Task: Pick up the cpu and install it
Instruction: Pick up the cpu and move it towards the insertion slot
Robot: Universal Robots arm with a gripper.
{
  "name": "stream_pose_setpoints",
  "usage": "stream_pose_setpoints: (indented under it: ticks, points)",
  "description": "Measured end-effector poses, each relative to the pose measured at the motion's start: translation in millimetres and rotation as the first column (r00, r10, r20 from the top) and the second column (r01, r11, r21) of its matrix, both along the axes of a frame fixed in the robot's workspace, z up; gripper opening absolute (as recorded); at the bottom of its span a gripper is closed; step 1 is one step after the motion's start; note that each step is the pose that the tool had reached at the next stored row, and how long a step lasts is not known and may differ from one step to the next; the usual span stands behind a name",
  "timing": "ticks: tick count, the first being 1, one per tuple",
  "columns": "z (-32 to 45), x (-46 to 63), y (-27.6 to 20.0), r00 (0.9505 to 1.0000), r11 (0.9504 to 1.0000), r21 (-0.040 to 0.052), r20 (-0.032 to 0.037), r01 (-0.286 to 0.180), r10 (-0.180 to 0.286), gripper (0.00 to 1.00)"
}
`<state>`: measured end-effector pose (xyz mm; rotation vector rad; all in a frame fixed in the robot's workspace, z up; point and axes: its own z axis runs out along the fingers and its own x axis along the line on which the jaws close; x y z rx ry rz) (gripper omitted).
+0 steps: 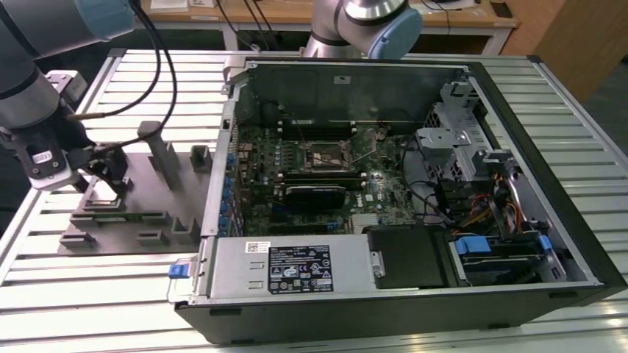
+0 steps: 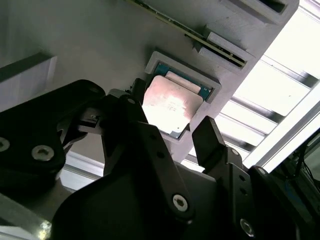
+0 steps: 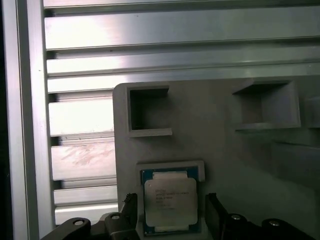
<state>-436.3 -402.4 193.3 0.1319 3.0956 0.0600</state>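
Both wrist views: pincer (image 2: 172,109) released, straddling cpu (image 3: 169,197) seated in grey tray (image 3: 225,155) pocket. Exterior view adds open computer case (image 1: 412,323) beside tray, mid-counter (image 1: 59,294).

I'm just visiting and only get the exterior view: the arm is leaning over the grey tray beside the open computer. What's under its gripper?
Observer: In both wrist views the cpu lies flat in a square pocket of the grey tray, metal plate up.
Operator: Is it gripping it?
Observer: No. The gripper is open, one finger on each side of the pocket, with gaps between them and the cpu.
Operator: Anything else on that tray?
Observer: The first wrist view shows two small walled holders farther along it.
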Motion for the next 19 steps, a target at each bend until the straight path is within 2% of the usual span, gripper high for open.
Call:
stream_pose_setpoints:
  ticks: [19]
  points:
    - [-9.8,0.0,1.1,0.9994,0.9994,-0.0016,-0.0001,-0.035,0.035,0.65]
